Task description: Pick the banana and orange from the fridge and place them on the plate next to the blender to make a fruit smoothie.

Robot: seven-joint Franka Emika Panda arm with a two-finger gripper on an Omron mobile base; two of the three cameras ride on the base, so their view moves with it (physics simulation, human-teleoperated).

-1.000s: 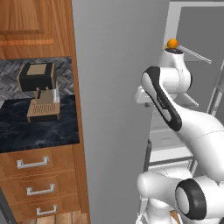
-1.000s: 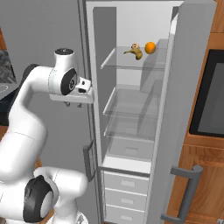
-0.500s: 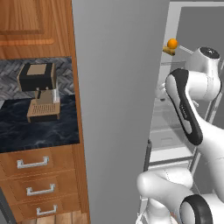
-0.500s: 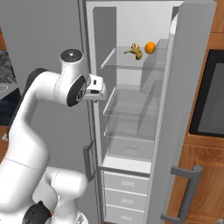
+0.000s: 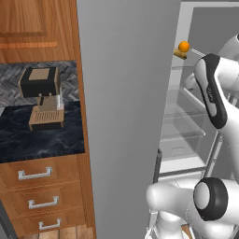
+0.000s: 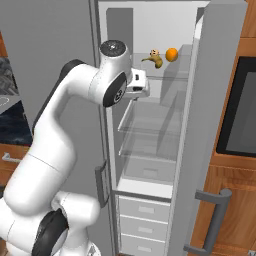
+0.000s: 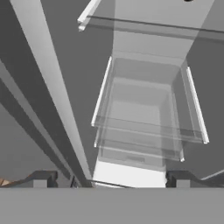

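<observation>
Swinging from outside the cabinet into the doorway, the white arm now reaches toward the upper shelves of the tall plain grey fridge [image 6: 220,55], whose door stands wide open. Over that same swing the jaws have stayed open; in the hand view the two small dark fingertips [image 7: 41,178] stand far apart at the bottom edge with nothing between them, and the gripper [image 7: 109,180] looks down over the clear shelves and the pale white interior.

Far left in the left base view, the black-and-tan coffee machine [image 5: 42,95] sits on the dark marbled counter [image 5: 42,140] above wooden drawers, untouched. Moving right, the grey fridge wall fills the middle, and past its edge the small bright orange ball [image 5: 184,46] rests on the top clear shelf with a sliver of the small yellow banana [image 5: 179,54] just beside it.

From the right base view the hand sits just below the top shelf, below and left of the fruit. The banana [image 6: 154,59] and the orange [image 6: 171,54] lie close together on the top shelf, near the back right.

Judging from this, the approach is under way and neither fruit is grasped yet; the hand needs to rise to the top shelf next.
</observation>
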